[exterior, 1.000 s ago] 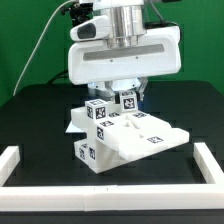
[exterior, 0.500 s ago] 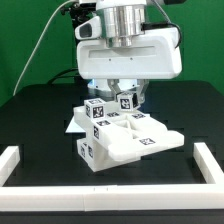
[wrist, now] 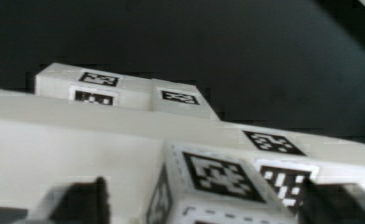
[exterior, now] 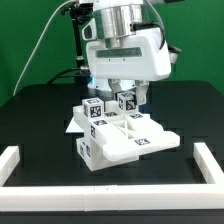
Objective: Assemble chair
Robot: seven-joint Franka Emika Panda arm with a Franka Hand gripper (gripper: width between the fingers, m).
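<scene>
The partly joined white chair (exterior: pixel 118 140) lies on the black table, made of tagged blocks and panels. A small tagged block (exterior: pixel 127 101) stands up from its far side. My gripper (exterior: pixel 125 93) hangs right over that block, jaws down on either side of it. In the wrist view the tagged block (wrist: pixel 227 175) sits between my gripper's (wrist: pixel 214 205) dark fingers (wrist: pixel 81 200), with a visible gap on one side. The jaws are open and grip nothing. The chair's other tagged parts (wrist: pixel 126 88) stretch away beyond.
A low white border rail (exterior: pixel 18 162) runs along the exterior view's left, front and right edges of the table. A black cable (exterior: pixel 40 50) hangs behind the arm at the exterior view's left.
My hand has turned about its vertical axis above the block and now looks narrower in the exterior view. The chair has turned a little.
</scene>
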